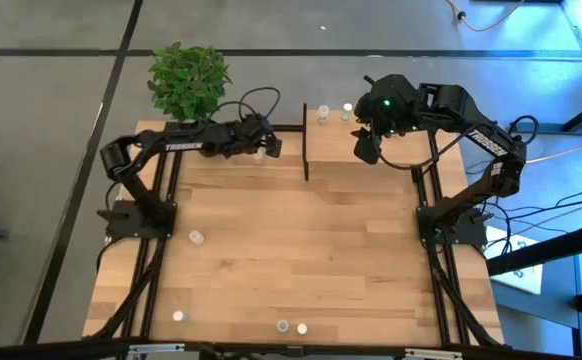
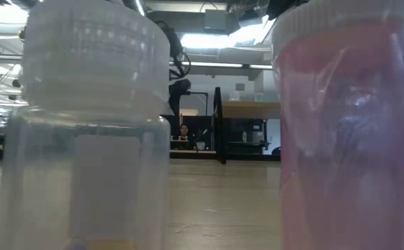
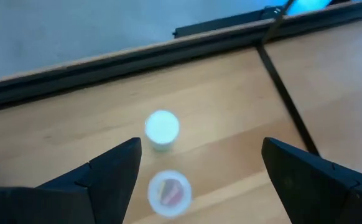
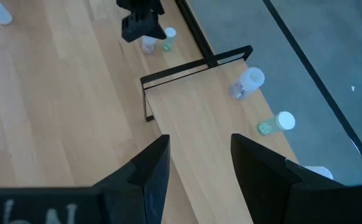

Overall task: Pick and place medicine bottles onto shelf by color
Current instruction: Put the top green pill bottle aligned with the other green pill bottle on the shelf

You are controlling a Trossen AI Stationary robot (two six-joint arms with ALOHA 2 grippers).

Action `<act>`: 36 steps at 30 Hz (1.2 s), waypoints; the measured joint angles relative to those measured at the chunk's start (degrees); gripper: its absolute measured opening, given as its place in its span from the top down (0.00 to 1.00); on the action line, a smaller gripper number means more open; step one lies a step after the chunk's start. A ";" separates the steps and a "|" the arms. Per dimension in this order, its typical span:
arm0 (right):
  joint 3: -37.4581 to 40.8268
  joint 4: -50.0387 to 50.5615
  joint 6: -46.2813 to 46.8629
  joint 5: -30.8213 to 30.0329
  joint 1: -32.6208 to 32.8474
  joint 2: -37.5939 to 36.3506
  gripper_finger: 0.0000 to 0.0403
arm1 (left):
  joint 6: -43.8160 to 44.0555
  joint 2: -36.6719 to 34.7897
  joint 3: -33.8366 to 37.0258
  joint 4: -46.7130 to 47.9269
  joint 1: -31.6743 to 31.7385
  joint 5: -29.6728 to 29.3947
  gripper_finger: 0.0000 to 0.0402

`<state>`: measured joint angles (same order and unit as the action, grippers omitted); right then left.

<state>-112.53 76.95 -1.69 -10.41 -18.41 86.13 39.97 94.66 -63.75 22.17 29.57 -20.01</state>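
Note:
Two medicine bottles stand upright on the table near its far edge, left of the shelf (image 1: 361,150). One has a pale green cap (image 3: 162,128), the other a whitish one (image 3: 168,190). My left gripper (image 3: 199,180) hangs open just above them, a finger on either side, touching neither; in the high view it (image 1: 268,148) is by the shelf's left end. My right gripper (image 4: 199,165) is open and empty above the shelf (image 4: 199,106). On the shelf's far part stand a bluish bottle (image 4: 246,83) and a green one (image 4: 275,123).
More bottles stand loose on the table: one at mid left (image 1: 196,237) and three by the near edge (image 1: 179,316) (image 1: 283,326) (image 1: 302,327). Two of them fill the low view, white-capped (image 2: 91,125) and pink (image 2: 348,125). A potted plant (image 1: 188,80) stands at the far left.

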 joint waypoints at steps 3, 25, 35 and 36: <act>0.00 0.02 -0.04 0.00 0.00 0.00 0.57 | -0.05 0.43 0.00 -0.42 0.84 -0.30 0.18; 0.00 -0.03 -0.07 0.00 0.00 0.00 0.57 | 0.34 6.33 -0.02 -1.74 2.58 2.59 0.18; 0.00 -0.03 -0.02 0.00 0.00 0.00 0.57 | 0.36 6.31 -0.02 -3.86 2.57 2.54 0.18; 0.00 -0.03 -0.02 0.00 0.00 0.00 0.57 | 0.37 6.32 -0.02 -3.83 2.57 2.53 0.18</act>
<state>-112.53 76.93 -1.72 -10.41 -18.41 86.13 40.34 100.98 -63.77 18.33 32.14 -17.47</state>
